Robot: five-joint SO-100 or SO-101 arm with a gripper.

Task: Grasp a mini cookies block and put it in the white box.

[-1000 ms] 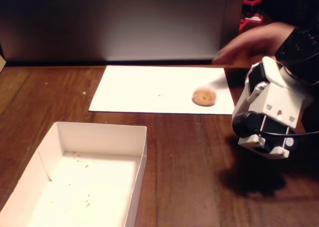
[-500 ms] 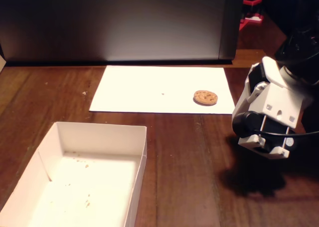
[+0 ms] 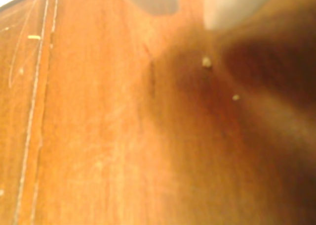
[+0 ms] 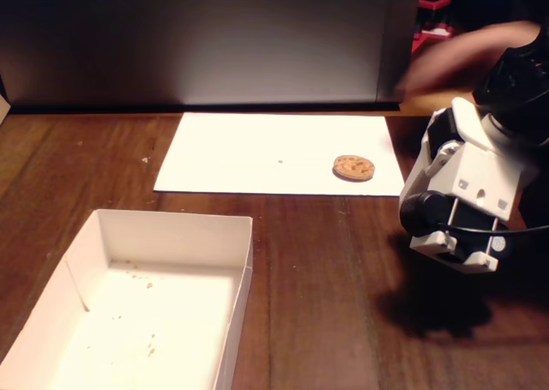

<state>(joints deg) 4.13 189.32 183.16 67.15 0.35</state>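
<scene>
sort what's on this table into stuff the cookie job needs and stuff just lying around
Needed for the job:
cookie
white box

Just lying around:
paper sheet under the cookie
crumbs on the wood
blurred hand at the back right
red thing behind

Setting is looking like a home or hobby desk, not a lab. A scratched, dark wooden table [image 4: 326,270] is serving as the work surface, under warm, dim lighting. A grey panel [image 4: 206,39] is standing at the back. A small white printed robot arm [image 4: 463,193] is sitting at the right edge in the fixed view.
</scene>
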